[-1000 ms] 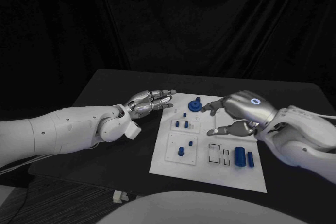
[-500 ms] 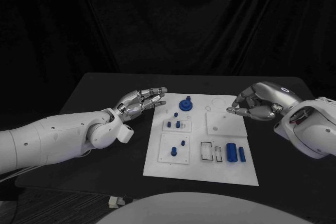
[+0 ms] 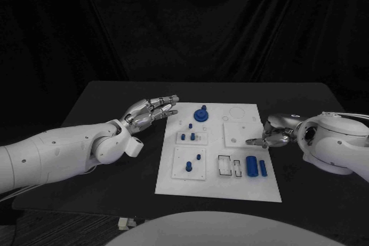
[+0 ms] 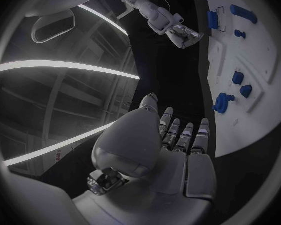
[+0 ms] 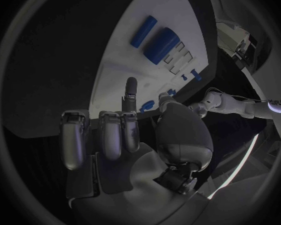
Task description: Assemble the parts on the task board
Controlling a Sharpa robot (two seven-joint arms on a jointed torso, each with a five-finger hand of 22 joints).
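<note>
**Small blue parts wait on the white board, both hands off it**

Black drapes close off the room behind a black tabletop [image 3: 107, 102], and the white task board [image 3: 219, 183] lies in the middle of it, long side running near to far. Blue parts are scattered across it: a round knobbed piece [image 3: 200, 114] at the far left, short pegs [image 3: 188, 135] on a small raised plate below it, two more pegs [image 3: 192, 161] on the near-left plate, and a thick cylinder [image 3: 251, 164] with a thinner bar [image 3: 263, 168] beside it at the near right, next to outlined slots [image 3: 229, 166].

The parts look like hard moulded plastic: light, stiff, smooth and probably a little slippery, so each is likely to roll or skid if nudged. The cylinder would best be taken across its middle, from both sides; the pegs call for a fingertip pinch at the top; the knobbed piece offers its upright stem.

The left robot hand [image 3: 151, 111] hovers just left of the board's far corner, fingers extended side by side, holding nothing. The right robot hand [image 3: 275, 135] sits off the board's right edge, most fingers curled in and one pointing toward the board, also holding nothing.

No writing on the board can be read. Lettering shows on the robot's white body [image 5: 277, 104] in the right wrist view, too small to read with confidence.
</note>
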